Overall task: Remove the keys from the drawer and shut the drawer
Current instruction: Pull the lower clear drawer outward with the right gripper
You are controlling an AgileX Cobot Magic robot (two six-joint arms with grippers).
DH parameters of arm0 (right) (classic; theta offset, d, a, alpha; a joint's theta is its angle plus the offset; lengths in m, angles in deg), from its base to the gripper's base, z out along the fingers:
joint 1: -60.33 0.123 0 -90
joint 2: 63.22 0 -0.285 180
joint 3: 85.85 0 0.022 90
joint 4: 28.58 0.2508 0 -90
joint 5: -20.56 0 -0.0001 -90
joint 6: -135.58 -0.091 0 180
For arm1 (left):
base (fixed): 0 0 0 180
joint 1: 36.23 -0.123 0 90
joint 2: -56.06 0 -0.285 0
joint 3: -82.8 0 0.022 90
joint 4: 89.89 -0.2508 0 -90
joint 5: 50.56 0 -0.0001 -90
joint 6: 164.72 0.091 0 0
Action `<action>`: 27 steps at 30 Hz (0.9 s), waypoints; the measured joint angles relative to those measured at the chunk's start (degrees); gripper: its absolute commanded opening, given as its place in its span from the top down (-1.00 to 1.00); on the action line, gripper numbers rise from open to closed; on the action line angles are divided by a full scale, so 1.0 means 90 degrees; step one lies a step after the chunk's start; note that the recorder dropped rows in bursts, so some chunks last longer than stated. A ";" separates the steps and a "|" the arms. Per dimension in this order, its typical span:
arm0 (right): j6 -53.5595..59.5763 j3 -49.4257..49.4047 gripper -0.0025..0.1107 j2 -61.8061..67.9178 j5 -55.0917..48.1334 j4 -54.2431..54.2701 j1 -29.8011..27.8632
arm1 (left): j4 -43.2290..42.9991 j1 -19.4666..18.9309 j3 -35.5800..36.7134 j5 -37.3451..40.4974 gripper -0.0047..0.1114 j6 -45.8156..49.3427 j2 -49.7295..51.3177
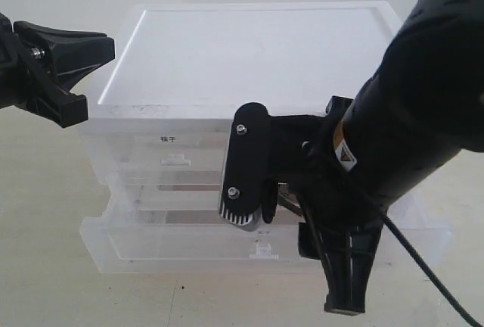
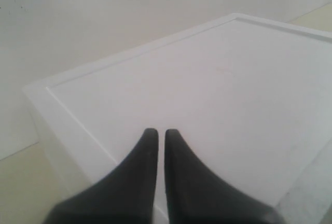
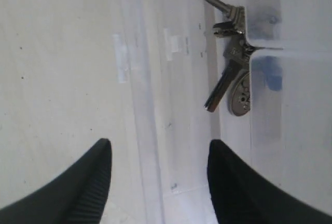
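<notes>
The keys [image 3: 233, 63], silver ones on a ring with a round grey tag, lie inside the pulled-out translucent drawer [image 3: 150, 105]. A blue fob [image 3: 271, 76] shows blurred through the cabinet plastic beside them. My right gripper [image 3: 158, 149] is open and empty over the drawer's front wall, with the keys a short way beyond its fingertips. In the exterior view the drawer [image 1: 166, 244] sticks out at the cabinet's foot; my right gripper [image 1: 291, 259] and its arm hide most of the keys. My left gripper [image 2: 157, 131] is shut and empty above the cabinet's top.
The cabinet's flat white top [image 1: 257, 47] has a raised rim. A closed upper drawer with a label [image 1: 168, 139] sits above the open one. The pale table [image 1: 45, 266] surrounds the cabinet. My left gripper [image 1: 102, 51] hovers at the cabinet's left edge.
</notes>
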 measured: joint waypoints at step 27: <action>0.0642 -0.0272 0.01 0.0079 0.0701 0.0126 0.0030 | 0.0036 0.0000 0.0000 -0.0047 0.84 0.0093 0.0000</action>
